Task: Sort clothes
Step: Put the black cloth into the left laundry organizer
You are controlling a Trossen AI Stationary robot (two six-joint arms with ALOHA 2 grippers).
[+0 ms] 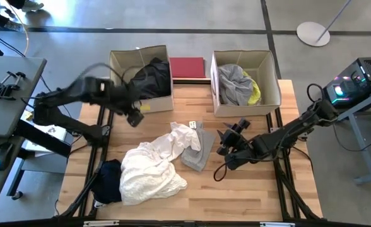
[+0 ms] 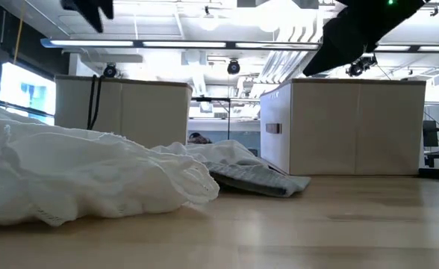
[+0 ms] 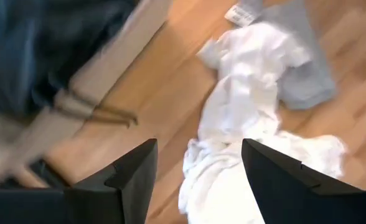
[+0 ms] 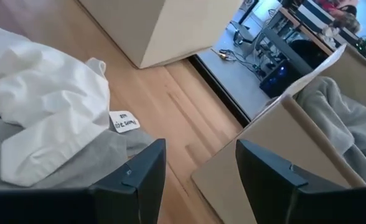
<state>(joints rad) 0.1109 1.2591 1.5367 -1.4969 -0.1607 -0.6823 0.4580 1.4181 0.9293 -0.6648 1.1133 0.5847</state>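
You're partway: dark clothes (image 1: 149, 79) already sit in the left box (image 1: 119, 63), grey and yellow ones (image 1: 238, 84) in the right box (image 1: 269, 66). Still left in front of the boxes: white pile (image 1: 149, 167), grey garment (image 1: 198, 150), navy one (image 1: 111, 178). Left gripper (image 3: 198, 165) hangs spread and empty by the left box's front wall; right gripper (image 4: 198, 163), also spread and empty, hovers beside the grey garment.

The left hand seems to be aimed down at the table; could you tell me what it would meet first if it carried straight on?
Most likely the white garment, which lies between the open left hand's fingers in the wrist view, though depth is hard to judge.
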